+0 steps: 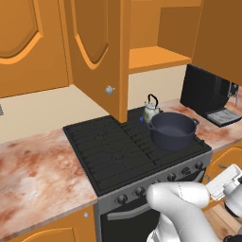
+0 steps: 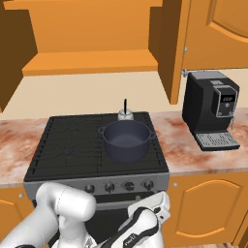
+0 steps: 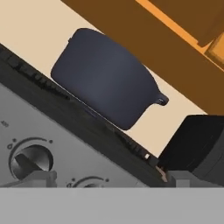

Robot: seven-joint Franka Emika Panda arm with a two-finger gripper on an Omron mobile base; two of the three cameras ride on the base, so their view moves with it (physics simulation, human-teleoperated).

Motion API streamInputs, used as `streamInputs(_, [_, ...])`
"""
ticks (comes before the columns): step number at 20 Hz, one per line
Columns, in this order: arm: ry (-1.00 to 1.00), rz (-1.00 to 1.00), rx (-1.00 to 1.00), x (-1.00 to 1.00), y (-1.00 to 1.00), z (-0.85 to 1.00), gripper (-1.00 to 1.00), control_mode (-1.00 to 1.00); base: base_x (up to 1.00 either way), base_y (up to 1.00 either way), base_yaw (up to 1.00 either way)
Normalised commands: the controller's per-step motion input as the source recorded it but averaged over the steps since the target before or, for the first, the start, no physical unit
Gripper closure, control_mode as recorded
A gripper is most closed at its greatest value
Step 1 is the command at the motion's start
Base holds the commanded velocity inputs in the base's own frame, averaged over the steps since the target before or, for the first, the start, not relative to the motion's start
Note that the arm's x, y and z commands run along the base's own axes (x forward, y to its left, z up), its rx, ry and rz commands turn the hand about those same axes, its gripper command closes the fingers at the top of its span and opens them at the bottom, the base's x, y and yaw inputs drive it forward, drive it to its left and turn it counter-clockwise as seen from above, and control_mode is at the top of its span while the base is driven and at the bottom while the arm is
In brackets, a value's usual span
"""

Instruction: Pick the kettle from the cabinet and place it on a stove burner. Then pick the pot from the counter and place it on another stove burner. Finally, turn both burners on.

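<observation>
**A:** So where's your stuff sitting? The pot [image 1: 173,130] is on the stove's front right burner [image 1: 163,146], round, dark navy-grey, matte, no lid, two little loop handles. The kettle [image 1: 151,110] is right behind it on the back right burner: small whitish body with a green leafy print and a thin black arched handle. In your right base view it mostly hides behind the pot's rim.

**B:** Any writing you can read?

**A:** Not really. The hand view has tiny markings beside a round dark knob [image 3: 29,161] on the grey front panel, too small to make out. The black coffee machine [image 2: 211,109] on the counter [image 1: 33,175] has a little display, also unreadable.

**B:** Textures?

**A:** The grates are black cast iron with ribbed bars. The counter is a marbled stone slab, reddish-brown and cream. The cabinet [image 1: 156,56] is orange wood, its arched-panel door [image 1: 97,52] swung open, with a small round silver knob [image 1: 109,90] and a flat shelf inside.

**B:** And your gripper?

**A:** The gripper [image 3: 107,180] sits low in front of the range, level with the knob row, looking up at the pot. Just the two grey fingertips [image 3: 37,178] poke up at the bottom of the hand view, spread wide apart, nothing between them.
</observation>
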Motion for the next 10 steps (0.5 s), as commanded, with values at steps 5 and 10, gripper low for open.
streamInputs(5, [0.02, 0.00, 0.29, 0.00, 0.00, 0.00, -1.00, -1.00, 0.00, 0.00, 0.00])
streamInputs(10, [0.01, 0.00, 0.23, 0.00, 0.00, 0.00, -1.00, -1.00, 0.00, 0.00, 0.00])
